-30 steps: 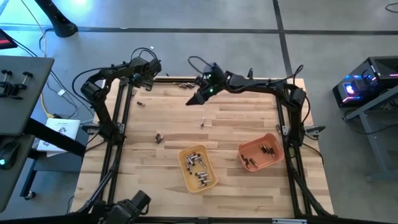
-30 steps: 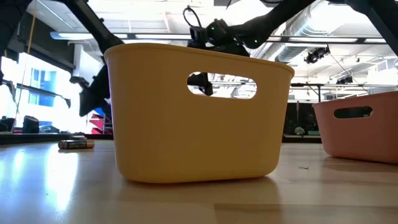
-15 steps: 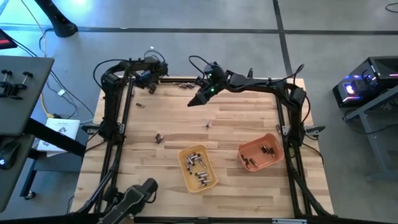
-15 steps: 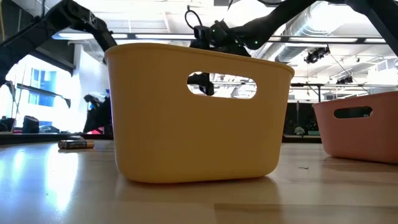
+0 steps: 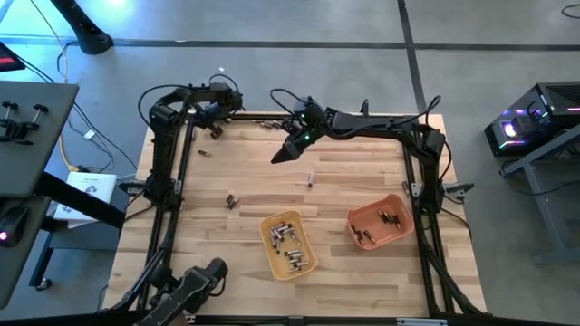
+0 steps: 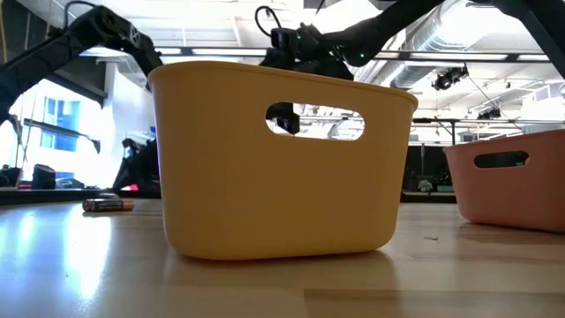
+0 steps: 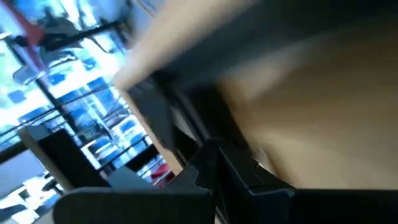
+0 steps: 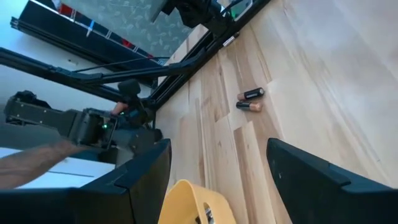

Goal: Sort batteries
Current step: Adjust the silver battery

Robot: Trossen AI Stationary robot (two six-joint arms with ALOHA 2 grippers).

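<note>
The left wrist view is blurred; the yellow tray [image 6: 281, 159] hides much of the table [image 6: 106, 265] in the low view.

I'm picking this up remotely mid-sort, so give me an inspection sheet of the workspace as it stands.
Surface: wooden table, bare in the middle.
Job's things: batteries in the yellow tray and orange tray; loose batteries on the table, more at the far edge.
Clutter: nothing seen.
Grippers: right gripper open, empty, above the table; left gripper shut at the far left corner.
Cables: cable on the floor, left.
Surroundings: lit equipment on the right.
</note>
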